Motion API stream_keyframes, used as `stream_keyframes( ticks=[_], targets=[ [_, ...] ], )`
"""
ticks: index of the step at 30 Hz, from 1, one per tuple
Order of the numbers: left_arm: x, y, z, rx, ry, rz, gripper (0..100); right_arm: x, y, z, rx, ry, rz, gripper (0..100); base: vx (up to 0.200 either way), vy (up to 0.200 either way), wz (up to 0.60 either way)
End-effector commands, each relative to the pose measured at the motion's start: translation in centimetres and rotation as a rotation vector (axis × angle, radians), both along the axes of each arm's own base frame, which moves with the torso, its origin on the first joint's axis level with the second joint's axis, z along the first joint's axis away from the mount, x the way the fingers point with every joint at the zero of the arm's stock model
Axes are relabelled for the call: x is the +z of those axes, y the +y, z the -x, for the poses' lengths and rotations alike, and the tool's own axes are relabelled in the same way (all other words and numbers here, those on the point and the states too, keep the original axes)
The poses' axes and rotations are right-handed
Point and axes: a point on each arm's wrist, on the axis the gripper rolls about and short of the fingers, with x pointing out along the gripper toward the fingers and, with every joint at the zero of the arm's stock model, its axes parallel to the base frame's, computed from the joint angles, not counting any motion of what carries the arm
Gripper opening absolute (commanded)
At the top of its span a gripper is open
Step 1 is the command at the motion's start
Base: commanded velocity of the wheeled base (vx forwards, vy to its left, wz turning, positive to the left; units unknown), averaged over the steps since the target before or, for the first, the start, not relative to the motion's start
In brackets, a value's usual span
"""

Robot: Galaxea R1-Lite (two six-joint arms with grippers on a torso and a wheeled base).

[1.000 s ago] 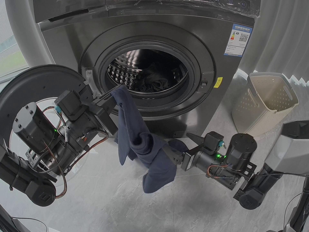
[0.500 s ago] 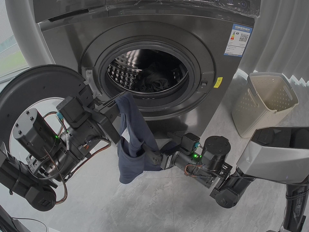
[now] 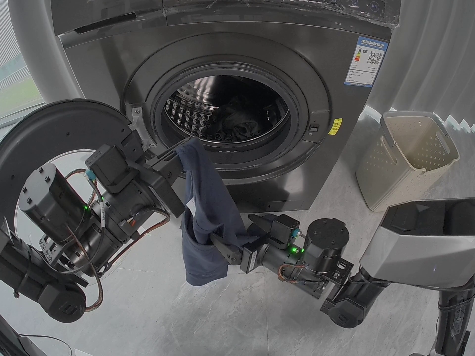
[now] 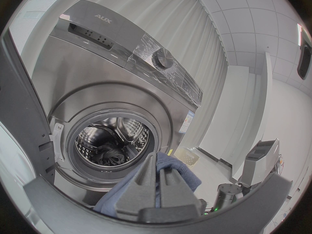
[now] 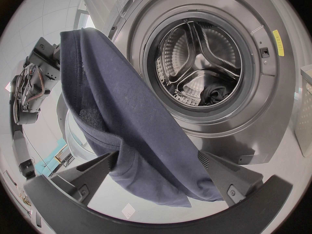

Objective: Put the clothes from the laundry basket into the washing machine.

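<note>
left gripper [image 3: 182, 148]: jaws pinched almost fully together on the top edge of the navy garment [image 3: 208, 208]. Blue cloth shows squeezed between the two fingers [image 4: 146, 182] in the left wrist view.
left gripper position: just in front of the lower-left rim of the washing machine [image 3: 297, 149] opening, outside the drum [image 3: 190, 112].
navy garment: outside the machine, hanging straight down from that pinch in front of the opening's left side. Its lower end hangs above the floor [image 3: 247, 312], not touching it.
right gripper [image 3: 231, 227]: lower down, in front of the machine's base, pointing at the garment's lower half. Jaws are spread wide and pinch nothing.
right gripper vs garment: the cloth's lower part [image 5: 146, 140] hangs in the gap between the open fingers [image 5: 94, 171]. It looks to brush the fingers, but the angle doesn't confirm contact.
door [image 3: 54, 124]: swung fully open to the robot's left, behind the left arm.
drum contents: dark clothes [image 3: 237, 119] bunched low at the back.
laundry basket [image 3: 396, 174]: cream, perforated, on the floor just beside the machine's right side, well apart from both grippers.
</note>
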Motion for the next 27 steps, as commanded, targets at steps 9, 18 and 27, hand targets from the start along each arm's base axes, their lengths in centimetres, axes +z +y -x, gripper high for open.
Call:
stream_keyframes(
  ticks=[9,18,27],
  targets=[
    [0.3,0.1,-0.3,0.01,-0.007,0.011,0,0.6,-2.5,4.8,0.049,0.077,0.066,100,0.0,0.0,0.0],
    [0.6,-0.1,-0.1,-0.001,-0.018,0.016,0,-3.0,-1.4,2.2,0.016,0.107,0.114,100,0.0,0.0,0.0],
    [2.1,0.5,1.1,-0.024,-0.068,0.044,0,-4.3,1.7,-3.1,-0.018,-0.001,0.036,100,0.0,0.0,0.0]
  ],
)
